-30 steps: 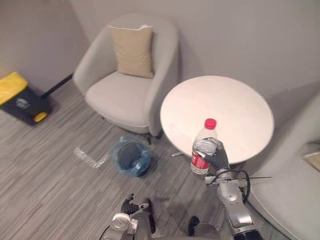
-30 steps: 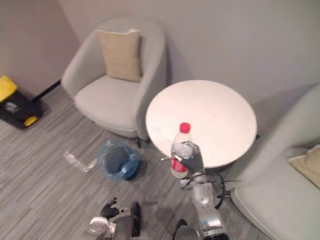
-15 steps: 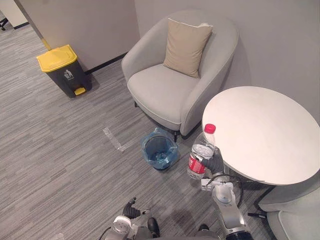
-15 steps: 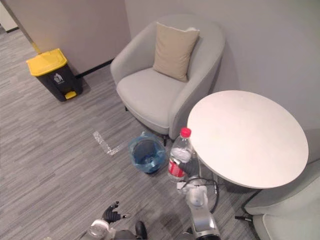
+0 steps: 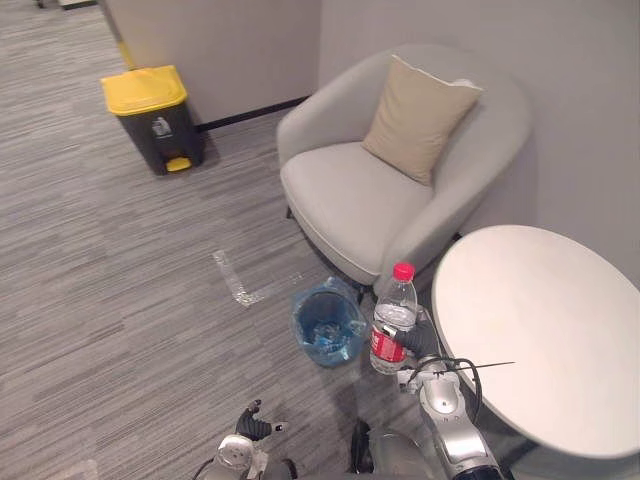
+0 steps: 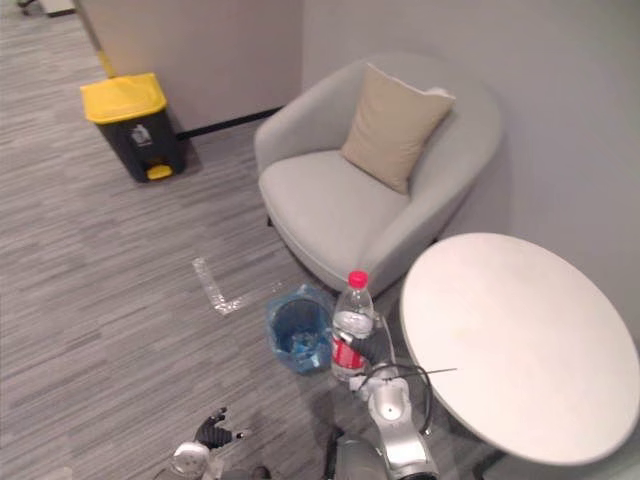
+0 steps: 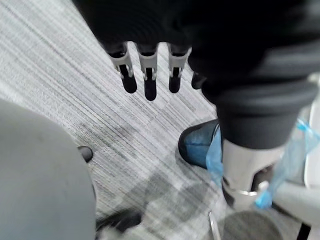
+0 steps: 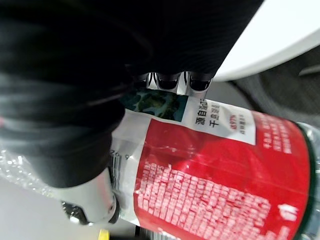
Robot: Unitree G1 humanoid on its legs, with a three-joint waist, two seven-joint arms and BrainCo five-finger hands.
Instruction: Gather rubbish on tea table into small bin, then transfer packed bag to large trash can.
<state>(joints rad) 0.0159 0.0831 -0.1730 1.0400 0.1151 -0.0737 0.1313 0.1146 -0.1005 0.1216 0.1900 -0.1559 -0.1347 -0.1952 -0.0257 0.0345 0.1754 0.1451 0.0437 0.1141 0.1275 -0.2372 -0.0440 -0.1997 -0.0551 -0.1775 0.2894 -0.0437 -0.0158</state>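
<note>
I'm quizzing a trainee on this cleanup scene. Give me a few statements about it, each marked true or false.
1. The right robot hand holds the bottle upright. True.
2. The bottle's cap is blue. False: it is red.
3. The small bin stands on the table. False: it stands on the floor, between the armchair and the table.
4. The large can has a yellow lid. True.
5. The left robot hand holds a cup. False: it holds nothing, and its fingers are relaxed.
</note>
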